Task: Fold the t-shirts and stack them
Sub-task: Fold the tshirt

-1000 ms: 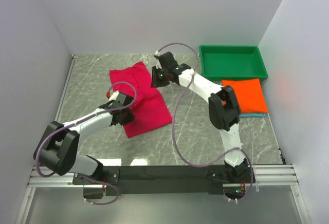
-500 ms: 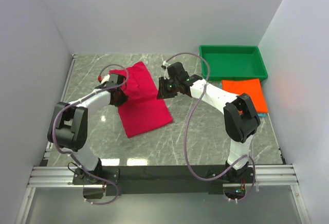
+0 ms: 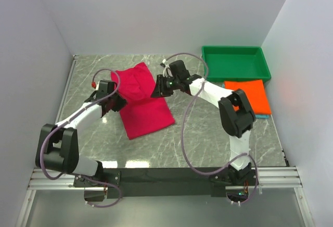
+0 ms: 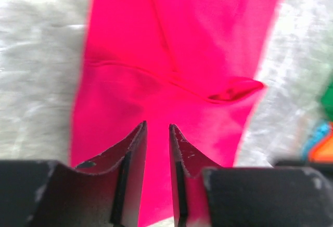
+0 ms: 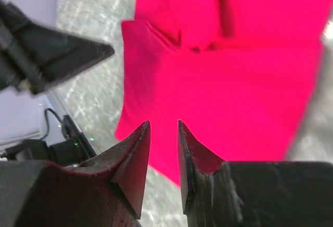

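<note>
The crimson-pink t-shirt point(image 3: 144, 104) lies on the table as a long strip, with a small fold of sleeve on top point(image 4: 234, 89). My left gripper point(image 3: 118, 102) point(image 4: 157, 125) hovers at the strip's left edge, its jaws a narrow gap apart with nothing between them. At the right edge, about halfway down, my right gripper point(image 3: 156, 90) point(image 5: 164, 123) is also slightly open and empty over the cloth point(image 5: 234, 81). The orange t-shirt point(image 3: 250, 96) lies folded on the teal t-shirt point(image 3: 256, 116), of which only a strip shows.
A green tray point(image 3: 235, 73) stands at the back right, just behind the orange and teal pile. White walls close in the table on the left, back and right. The left arm point(image 5: 47, 55) shows dark in the right wrist view.
The left gripper has moved a little toward the back along the shirt's left edge. The right gripper has shifted slightly toward the front along the right edge. The shirt's upper part is narrower.
</note>
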Available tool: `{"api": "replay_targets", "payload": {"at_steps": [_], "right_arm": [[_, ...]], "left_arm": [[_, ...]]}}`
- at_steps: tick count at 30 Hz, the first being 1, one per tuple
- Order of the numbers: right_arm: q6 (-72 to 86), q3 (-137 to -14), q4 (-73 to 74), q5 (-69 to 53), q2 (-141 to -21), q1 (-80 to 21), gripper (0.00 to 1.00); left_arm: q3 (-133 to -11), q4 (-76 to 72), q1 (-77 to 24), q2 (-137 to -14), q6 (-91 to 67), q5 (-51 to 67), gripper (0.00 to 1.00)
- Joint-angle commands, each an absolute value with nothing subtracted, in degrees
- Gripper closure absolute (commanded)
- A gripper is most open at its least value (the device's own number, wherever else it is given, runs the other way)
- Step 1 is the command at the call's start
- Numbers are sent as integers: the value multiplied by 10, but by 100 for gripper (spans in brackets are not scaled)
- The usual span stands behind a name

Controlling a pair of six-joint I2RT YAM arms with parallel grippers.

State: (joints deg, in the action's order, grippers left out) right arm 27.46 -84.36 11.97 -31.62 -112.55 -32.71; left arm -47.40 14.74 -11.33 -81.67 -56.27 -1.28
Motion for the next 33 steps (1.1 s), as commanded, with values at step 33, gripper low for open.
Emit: {"api": "replay_targets", "payload": {"at_steps": [33], "right_arm": [[419, -737, -50, -493, -1088, -264, 65]], "left_arm": [[-395, 111, -106, -697, -570, 60, 45]]}}
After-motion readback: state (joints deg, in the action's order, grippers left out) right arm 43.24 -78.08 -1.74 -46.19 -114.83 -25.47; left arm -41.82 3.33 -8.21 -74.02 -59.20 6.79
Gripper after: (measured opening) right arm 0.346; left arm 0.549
